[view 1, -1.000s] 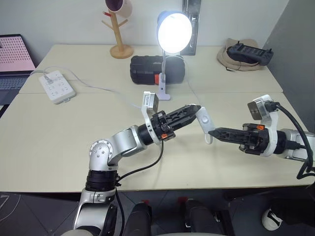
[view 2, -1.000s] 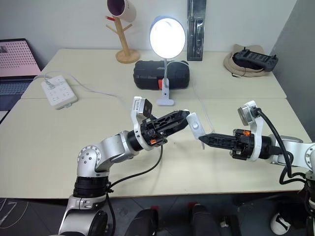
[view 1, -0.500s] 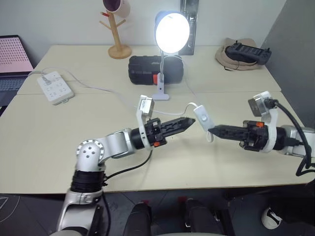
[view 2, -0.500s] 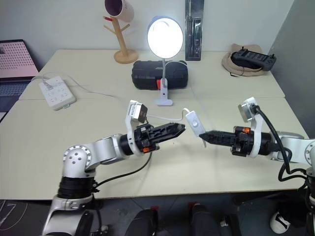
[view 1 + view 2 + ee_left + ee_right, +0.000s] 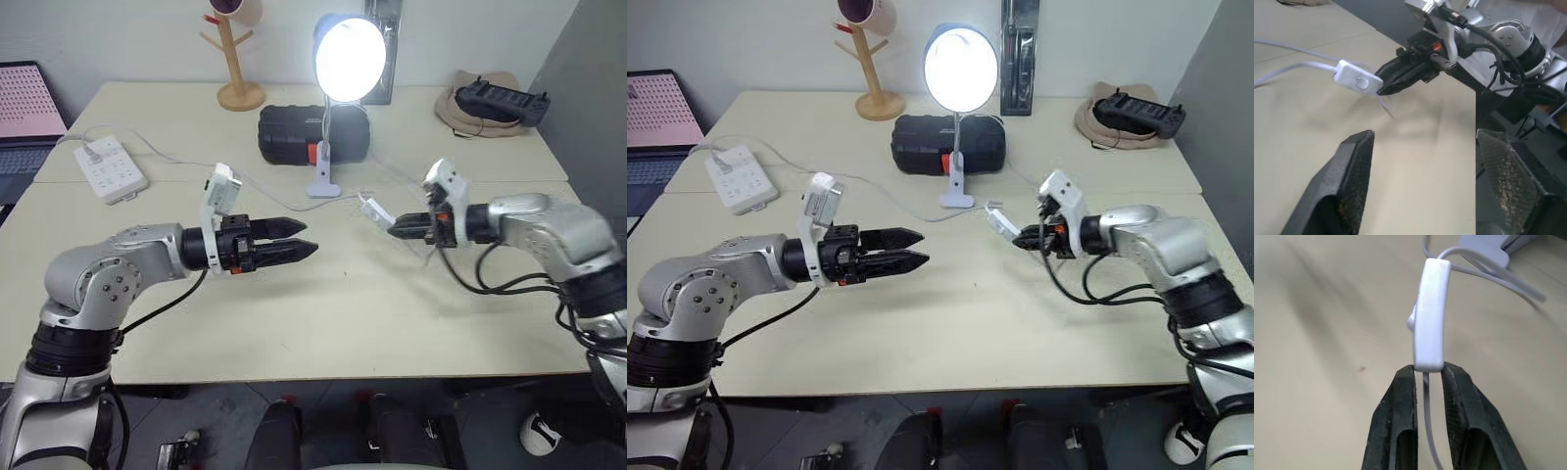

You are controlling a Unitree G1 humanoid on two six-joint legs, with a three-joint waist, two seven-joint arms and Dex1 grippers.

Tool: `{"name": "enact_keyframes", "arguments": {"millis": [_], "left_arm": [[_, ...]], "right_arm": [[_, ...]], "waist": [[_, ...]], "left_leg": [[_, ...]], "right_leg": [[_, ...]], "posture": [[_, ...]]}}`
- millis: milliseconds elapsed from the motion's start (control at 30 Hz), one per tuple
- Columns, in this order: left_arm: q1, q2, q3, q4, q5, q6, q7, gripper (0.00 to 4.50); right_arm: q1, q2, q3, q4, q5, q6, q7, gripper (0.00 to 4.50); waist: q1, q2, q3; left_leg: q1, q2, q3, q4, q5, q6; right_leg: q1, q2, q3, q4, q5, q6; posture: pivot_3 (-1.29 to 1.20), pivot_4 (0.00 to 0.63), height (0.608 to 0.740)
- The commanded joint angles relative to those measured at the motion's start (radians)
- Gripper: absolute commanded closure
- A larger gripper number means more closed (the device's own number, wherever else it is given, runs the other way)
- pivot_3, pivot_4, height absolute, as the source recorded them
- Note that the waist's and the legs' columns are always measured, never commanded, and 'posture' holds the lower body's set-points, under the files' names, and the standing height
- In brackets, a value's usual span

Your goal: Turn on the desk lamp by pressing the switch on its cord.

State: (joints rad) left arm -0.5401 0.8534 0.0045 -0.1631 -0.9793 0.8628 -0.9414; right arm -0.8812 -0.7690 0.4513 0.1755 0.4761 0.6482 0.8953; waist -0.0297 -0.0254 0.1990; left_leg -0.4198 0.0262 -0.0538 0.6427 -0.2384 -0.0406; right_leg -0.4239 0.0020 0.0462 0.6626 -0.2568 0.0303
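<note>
The desk lamp (image 5: pixel 348 46) stands lit at the middle back of the table, on a thin white stem over a small base (image 5: pixel 321 188). Its cord (image 5: pixel 1508 279) runs along the tabletop to the switch (image 5: pixel 375 210), a small white oblong held well above the table. My right gripper (image 5: pixel 397 230) is shut on the switch's near end (image 5: pixel 1430 318), with the cord passing between its fingers. My left gripper (image 5: pixel 309 238) hangs open a hand's width to the left of the switch, pointing at it, with nothing between its fingers (image 5: pixel 1354 171).
A white power strip (image 5: pixel 103 166) lies at the left. A black case (image 5: pixel 313 135) sits behind the lamp's base, and a wooden mug tree (image 5: pixel 235 59) stands at the back. A hat with a controller (image 5: pixel 495 98) is at back right, a laptop (image 5: pixel 24 98) at far left.
My left gripper let go of the switch, pulled back to the left and opened. My right gripper rolled and carried the switch forward, towards the lamp's base. The lamp stays lit.
</note>
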Motion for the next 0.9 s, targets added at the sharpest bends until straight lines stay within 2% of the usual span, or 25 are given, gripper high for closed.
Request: {"name": "enact_keyframes", "arguments": {"millis": [33, 200, 367, 433, 533, 833, 900], "left_arm": [[0.008, 0.07, 0.006, 0.005, 0.131, -0.095, -0.099, 0.13], [0.017, 0.083, 0.011, 0.026, 0.245, -0.16, -0.118, 0.04], [0.021, 0.067, 0.006, 0.021, 0.289, -0.171, -0.139, 0.04], [0.017, 0.056, 0.004, 0.02, 0.302, -0.172, -0.14, 0.0], [0.004, 0.041, -0.001, 0.028, 0.317, -0.169, -0.149, 0.0], [-0.074, 0.019, -0.066, 0.12, 0.414, -0.192, -0.204, 0.0], [-0.097, 0.021, -0.079, 0.154, 0.433, -0.205, -0.235, 0.0]], "right_arm": [[-0.052, 0.05, 0.062, 0.099, -0.186, -0.167, 0.081, 4.14], [-0.077, 0.126, 0.109, 0.236, -0.354, -0.312, 0.122, 4.14], [-0.094, 0.161, 0.111, 0.357, -0.469, -0.437, 0.135, 4.14], [-0.093, 0.163, 0.087, 0.371, -0.475, -0.443, 0.16, 3.43], [-0.086, 0.155, 0.056, 0.362, -0.477, -0.442, 0.197, 2.81], [0.055, 0.004, -0.128, -0.036, -0.33, -0.156, 0.325, 0.87], [0.128, -0.061, -0.203, -0.186, -0.257, -0.044, 0.339, 0.45]], "waist": [[0.0, 0.0, 0.0], [0.001, 0.001, 0.001], [0.0, 0.001, 0.001], [0.0, 0.001, 0.0], [0.001, 0.001, 0.001], [0.001, 0.001, 0.001], [0.001, 0.001, 0.001]], "left_leg": [[0.0, 0.0, 0.0, -0.001, 0.0, 0.0], [0.0, 0.0, 0.0, -0.002, -0.001, -0.001], [0.0, 0.0, 0.0, 0.001, -0.001, -0.001], [0.001, 0.0, 0.0, 0.002, -0.001, -0.001], [0.002, 0.0, 0.0, 0.002, 0.0, -0.001], [0.003, 0.0, -0.001, 0.002, -0.001, -0.001], [0.003, -0.001, -0.001, 0.003, -0.001, -0.001]], "right_leg": [[0.0, 0.0, 0.0, 0.0, 0.0, 0.0], [0.0, -0.001, -0.001, 0.001, -0.001, -0.002], [0.001, -0.001, -0.001, 0.001, -0.001, -0.002], [0.002, -0.001, -0.001, 0.002, -0.001, -0.002], [0.003, -0.001, -0.002, 0.003, -0.001, -0.001], [0.002, -0.001, -0.002, 0.008, -0.001, -0.002], [0.002, -0.001, -0.002, 0.01, -0.001, -0.003]], "posture": [[0.0, 0.15, 0.74], [0.0, 0.15, 0.74], [0.0, 0.15, 0.74], [0.0, 0.15, 0.74], [0.0, 0.15, 0.74], [0.0, 0.15, 0.74], [0.0, 0.15, 0.74]]}}
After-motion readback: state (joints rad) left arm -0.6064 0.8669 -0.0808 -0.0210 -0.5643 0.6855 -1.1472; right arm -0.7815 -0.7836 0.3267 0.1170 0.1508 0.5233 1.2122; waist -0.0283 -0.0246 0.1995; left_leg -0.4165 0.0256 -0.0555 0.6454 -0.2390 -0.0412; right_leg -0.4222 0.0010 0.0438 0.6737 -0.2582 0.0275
